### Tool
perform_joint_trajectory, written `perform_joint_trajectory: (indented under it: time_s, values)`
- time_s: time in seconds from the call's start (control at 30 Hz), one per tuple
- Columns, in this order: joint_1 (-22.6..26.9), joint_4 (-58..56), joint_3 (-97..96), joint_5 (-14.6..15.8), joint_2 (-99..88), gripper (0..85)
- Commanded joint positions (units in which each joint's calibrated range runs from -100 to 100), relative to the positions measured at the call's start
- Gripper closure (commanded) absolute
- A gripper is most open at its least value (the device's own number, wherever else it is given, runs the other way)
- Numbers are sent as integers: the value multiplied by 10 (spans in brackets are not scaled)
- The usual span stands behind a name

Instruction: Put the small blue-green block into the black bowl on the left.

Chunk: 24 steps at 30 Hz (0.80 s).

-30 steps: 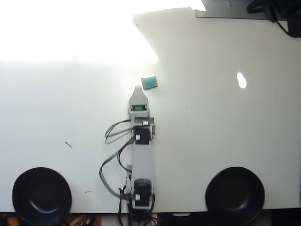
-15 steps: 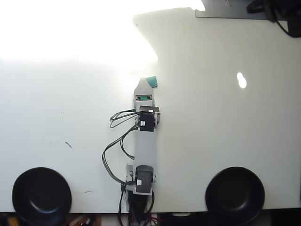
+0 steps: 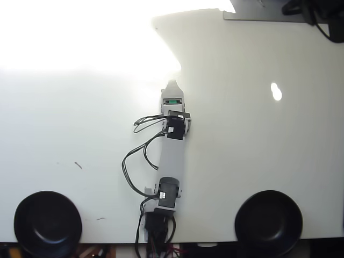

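Observation:
The small blue-green block (image 3: 172, 101) is out of sight; the thin green strip in a dark slot is part of my gripper (image 3: 172, 88), near the middle of the white table. The gripper looks narrow, though its jaws are still mostly open. I cannot tell whether the block is lifted or resting on the table. The arm stretches from its base (image 3: 161, 215) at the bottom edge straight up the view. The black bowl on the left (image 3: 47, 223) sits at the bottom left corner, far from the gripper and empty.
A second black bowl (image 3: 269, 220) sits at the bottom right. Black cables (image 3: 129, 161) loop out left of the arm. Strong glare washes out the upper left of the table. Dark equipment (image 3: 317, 13) sits at the top right.

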Motion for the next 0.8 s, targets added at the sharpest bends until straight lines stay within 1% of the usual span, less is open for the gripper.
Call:
perform_joint_trajectory:
  time_s: [0.0, 0.2, 0.3, 0.37, 0.6, 0.67, 0.77]
  values:
    - [0, -1, 39, 0, 5, 419]
    - [-7, 0, 47, -2, 41, 436]
    - [-8, 1, 55, -2, 53, 498]
    - [-7, 0, 64, -2, 57, 518]
    - [-6, 0, 67, 0, 56, 737]
    - [-7, 4, 64, 0, 52, 816]
    - [-6, 4, 63, 0, 41, 821]
